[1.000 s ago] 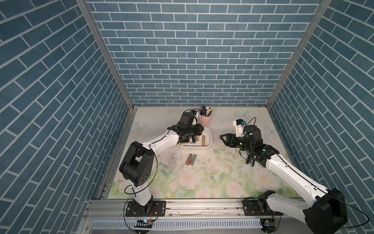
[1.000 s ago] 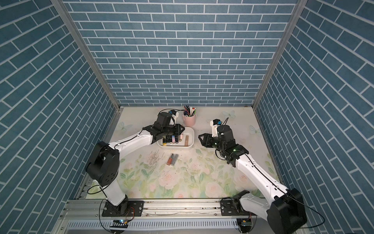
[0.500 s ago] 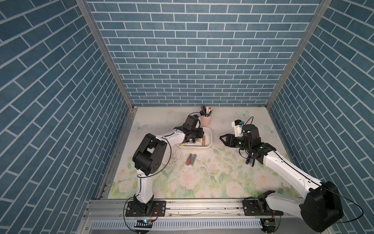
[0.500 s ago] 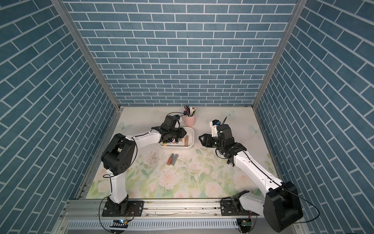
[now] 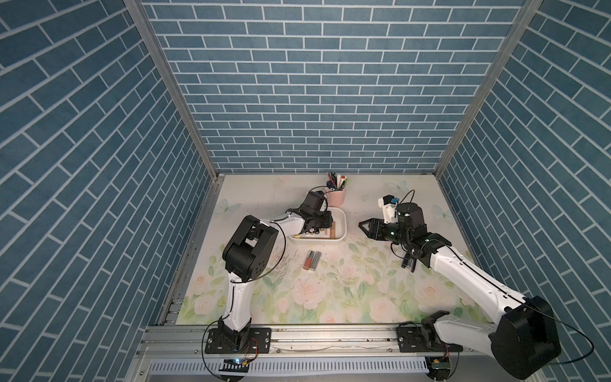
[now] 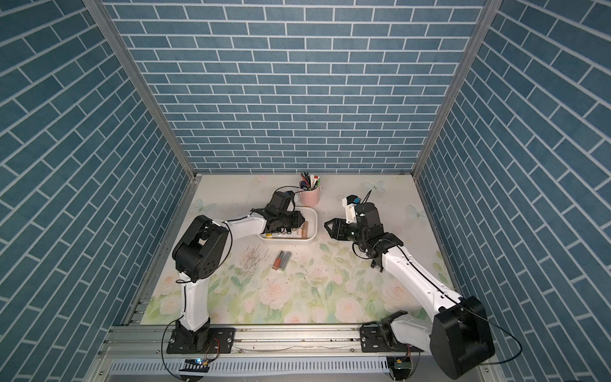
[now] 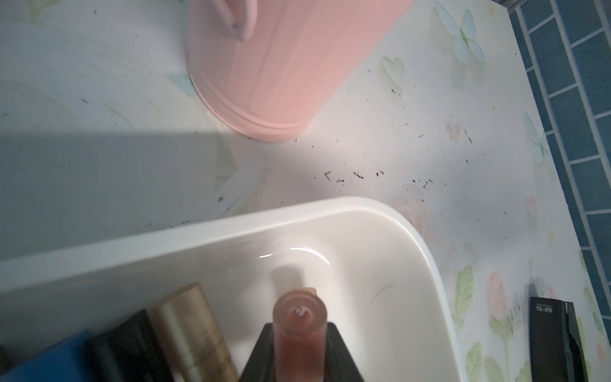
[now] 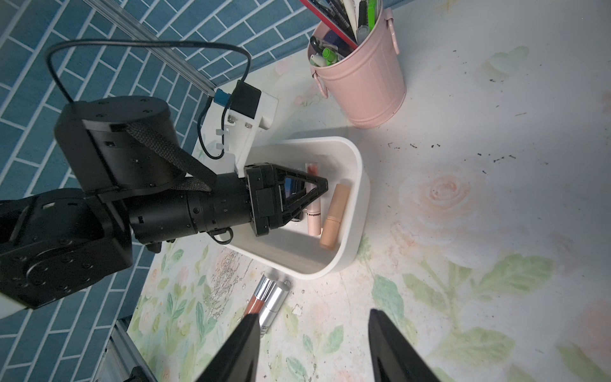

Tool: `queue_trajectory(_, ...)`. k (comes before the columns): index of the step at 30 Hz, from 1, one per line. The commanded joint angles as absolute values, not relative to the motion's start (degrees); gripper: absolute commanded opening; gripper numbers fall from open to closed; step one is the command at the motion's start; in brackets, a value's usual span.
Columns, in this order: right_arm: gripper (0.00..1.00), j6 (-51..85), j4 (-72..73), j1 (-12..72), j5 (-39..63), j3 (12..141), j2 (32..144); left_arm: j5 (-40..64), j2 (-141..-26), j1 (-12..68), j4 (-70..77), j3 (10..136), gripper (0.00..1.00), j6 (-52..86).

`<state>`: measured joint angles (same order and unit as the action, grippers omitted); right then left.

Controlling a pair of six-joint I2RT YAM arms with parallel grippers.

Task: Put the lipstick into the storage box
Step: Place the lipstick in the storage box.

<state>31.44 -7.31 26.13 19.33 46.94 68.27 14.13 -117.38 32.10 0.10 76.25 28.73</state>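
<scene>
White storage box [image 5: 344, 226] half hidden under left arm [image 5: 284, 224] in both top views. Left gripper [image 7: 299, 334] inside it, clamped on lipstick [image 7: 299, 311]: translucent pink tube, lower end cut off. Right gripper [image 8: 317, 347] empty, jaws apart, near box.

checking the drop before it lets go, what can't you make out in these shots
- Part of the storage box's contents: hidden under the left arm in both top views.
- Whether the lipstick touches the box floor: left fingers partly cover it in the right wrist view, frame edge cuts it in the left wrist view.
- Print on the two loose tubes: too small in both top views.
</scene>
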Motion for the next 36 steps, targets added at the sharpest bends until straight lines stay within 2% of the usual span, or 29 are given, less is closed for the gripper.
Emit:
queue_trajectory(1,0.57,30.06,-6.27,25.76,20.13,46.75,68.38,13.11,-117.95,31.60,1.06,76.74,0.08,28.47)
queue_trajectory(10,0.57,30.19,-6.13,25.75,20.22,46.56,68.29,12.67,-118.26,30.97,0.90,75.86,0.17,28.47)
queue_trajectory(22,0.57,30.33,-5.91,25.75,20.30,46.14,67.90,13.08,-119.33,30.61,0.70,75.98,0.34,28.72)
queue_trajectory(36,0.57,31.92,-5.21,25.74,21.08,45.77,67.66,15.15,-113.79,30.59,1.76,74.39,0.36,28.32)
